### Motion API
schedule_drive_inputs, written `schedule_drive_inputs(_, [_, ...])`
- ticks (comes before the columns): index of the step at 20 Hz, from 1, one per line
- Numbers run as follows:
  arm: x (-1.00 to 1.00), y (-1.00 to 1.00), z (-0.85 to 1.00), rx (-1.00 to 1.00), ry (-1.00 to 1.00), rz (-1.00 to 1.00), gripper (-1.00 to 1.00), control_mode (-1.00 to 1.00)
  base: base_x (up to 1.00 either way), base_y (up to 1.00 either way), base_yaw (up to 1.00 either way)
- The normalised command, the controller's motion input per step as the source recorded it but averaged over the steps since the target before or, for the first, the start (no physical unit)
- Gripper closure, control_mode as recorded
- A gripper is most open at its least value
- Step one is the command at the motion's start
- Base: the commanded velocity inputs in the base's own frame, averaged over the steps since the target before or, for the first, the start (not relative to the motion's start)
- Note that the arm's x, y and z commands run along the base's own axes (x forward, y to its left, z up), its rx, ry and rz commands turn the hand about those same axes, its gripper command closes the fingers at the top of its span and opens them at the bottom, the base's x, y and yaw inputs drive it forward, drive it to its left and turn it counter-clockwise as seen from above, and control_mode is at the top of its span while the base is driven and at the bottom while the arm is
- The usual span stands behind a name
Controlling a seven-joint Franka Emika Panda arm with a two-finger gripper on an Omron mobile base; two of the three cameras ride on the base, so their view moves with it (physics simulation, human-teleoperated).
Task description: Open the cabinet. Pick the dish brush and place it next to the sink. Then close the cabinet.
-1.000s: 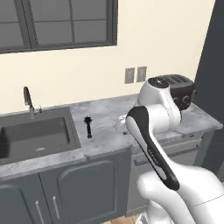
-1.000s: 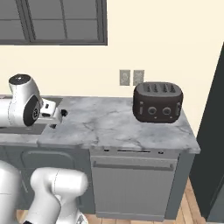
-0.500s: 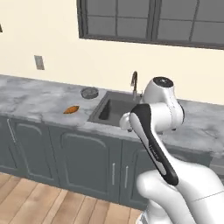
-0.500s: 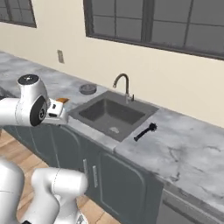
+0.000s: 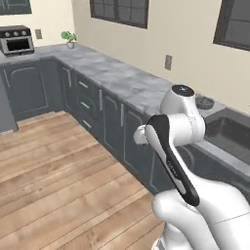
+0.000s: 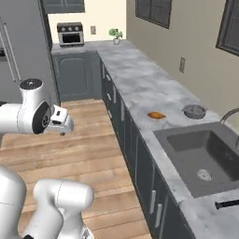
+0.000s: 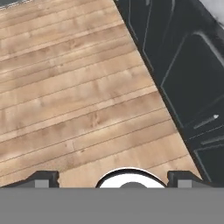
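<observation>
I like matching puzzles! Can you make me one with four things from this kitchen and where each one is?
Things:
1. little green plant
2. orange thing
3. round grey dish
4. dish brush

Places:
A. on the counter close to the sink's far end, below the wall outlet
B. on the counter at the sink's near end
C. far corner of the counter, by the small oven
D. mid-counter, just before the grey dish

Pairs: 1-C, 2-D, 3-A, 4-B
</observation>
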Motion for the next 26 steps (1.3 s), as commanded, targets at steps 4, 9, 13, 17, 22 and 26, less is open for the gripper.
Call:
schedule_drive_inputs(4, [0.00, 0.00, 0.00, 0.00, 0.00, 0.00, -1.00, 1.00, 0.00, 0.00, 1.00])
schedule_drive_inputs(9, [0.00, 0.00, 0.00, 0.00, 0.00, 0.00, -1.00, 1.00, 0.00, 0.00, 1.00])
schedule_drive_inputs(13, [0.00, 0.00, 0.00, 0.00, 0.00, 0.00, -1.00, 1.00, 0.31, -0.19, 1.00])
schedule_drive_inputs(17, [0.00, 0.00, 0.00, 0.00, 0.00, 0.00, -1.00, 1.00, 0.97, -0.53, 0.82])
schedule_drive_inputs(22, [0.00, 0.00, 0.00, 0.00, 0.00, 0.00, -1.00, 1.00, 1.00, -0.20, 0.22])
schedule_drive_inputs(26, [0.00, 0.00, 0.00, 0.00, 0.00, 0.00, -1.00, 1.00, 1.00, 0.01, 0.55])
